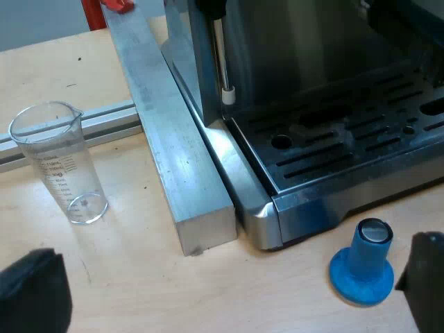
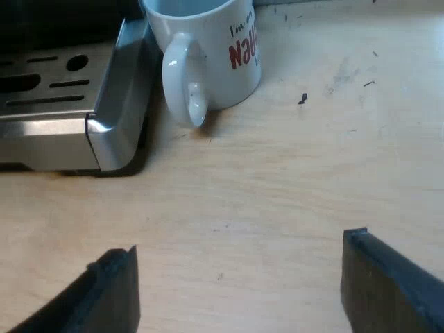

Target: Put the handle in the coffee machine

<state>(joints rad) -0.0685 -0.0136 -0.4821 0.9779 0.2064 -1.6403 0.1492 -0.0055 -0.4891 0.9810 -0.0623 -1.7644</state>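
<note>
The espresso machine (image 1: 326,104) stands on a wooden table, its slotted drip tray (image 1: 347,139) toward me and a steam wand (image 1: 223,62) hanging at its corner. My left gripper (image 1: 229,291) is open above the table, its fingers wide apart with nothing between them. A blue tamper (image 1: 364,263) stands on the wood just before the drip tray, close to one left finger. My right gripper (image 2: 239,291) is open over bare wood near the machine's corner (image 2: 104,132), holding nothing.
A clear measuring glass (image 1: 59,163) stands beside a long aluminium bar (image 1: 173,152) that runs along the machine's side. A white mug (image 2: 208,48) with red lettering sits against the machine's corner. A red piece (image 1: 118,5) shows at the bar's far end.
</note>
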